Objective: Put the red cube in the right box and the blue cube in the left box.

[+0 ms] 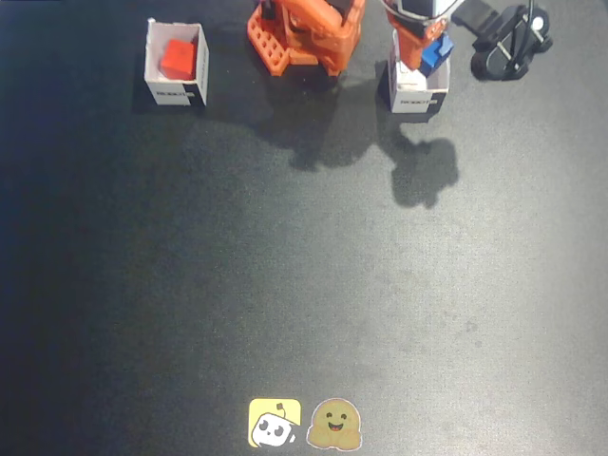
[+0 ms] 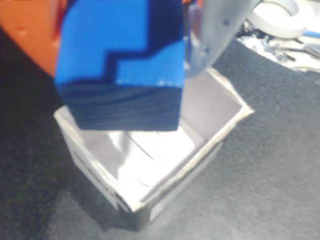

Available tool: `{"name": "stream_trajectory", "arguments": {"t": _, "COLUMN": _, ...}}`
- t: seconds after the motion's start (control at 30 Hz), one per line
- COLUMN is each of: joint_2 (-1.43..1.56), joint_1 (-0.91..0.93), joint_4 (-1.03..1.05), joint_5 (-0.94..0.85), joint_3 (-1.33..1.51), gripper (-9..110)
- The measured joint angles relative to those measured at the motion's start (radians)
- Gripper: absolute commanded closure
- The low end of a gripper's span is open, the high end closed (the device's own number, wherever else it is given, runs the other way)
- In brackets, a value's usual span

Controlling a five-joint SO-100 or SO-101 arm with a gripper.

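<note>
In the fixed view the red cube [image 1: 178,57] lies inside the white box [image 1: 175,92] at the upper left. My gripper [image 1: 427,49] is shut on the blue cube [image 1: 438,54] and holds it just above the other white box [image 1: 415,95] at the upper right. In the wrist view the blue cube [image 2: 120,60] hangs between an orange finger [image 2: 30,35] and a grey finger [image 2: 215,35] of the gripper [image 2: 122,30]. It is over the open, empty box [image 2: 220,132], above its far left part.
The orange arm base [image 1: 304,33] stands at the top middle of the black mat. A black clamp-like object [image 1: 513,43] sits at the top right. Two stickers [image 1: 275,423] [image 1: 334,426] lie at the bottom edge. A white tape roll [image 2: 280,15] shows beyond the box.
</note>
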Motion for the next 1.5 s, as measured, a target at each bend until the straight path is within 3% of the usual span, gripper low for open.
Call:
{"name": "stream_trajectory", "arguments": {"t": 0.43, "joint_2": 0.000, "joint_1": -0.002, "joint_4": -0.032, "joint_5": -0.008, "joint_3": 0.000, "gripper": 84}}
{"name": "stream_trajectory", "arguments": {"t": 0.83, "joint_2": -0.003, "joint_1": 0.005, "joint_4": -0.038, "joint_5": -0.025, "joint_3": 0.000, "gripper": 95}}
{"name": "stream_trajectory", "arguments": {"t": 1.23, "joint_2": -0.100, "joint_1": 0.189, "joint_4": -0.064, "joint_5": -0.114, "joint_3": -0.043, "gripper": 98}}
{"name": "stream_trajectory", "arguments": {"t": 1.5, "joint_2": -0.091, "joint_1": 0.428, "joint_4": -0.104, "joint_5": -0.124, "joint_3": -0.043, "gripper": 100}}
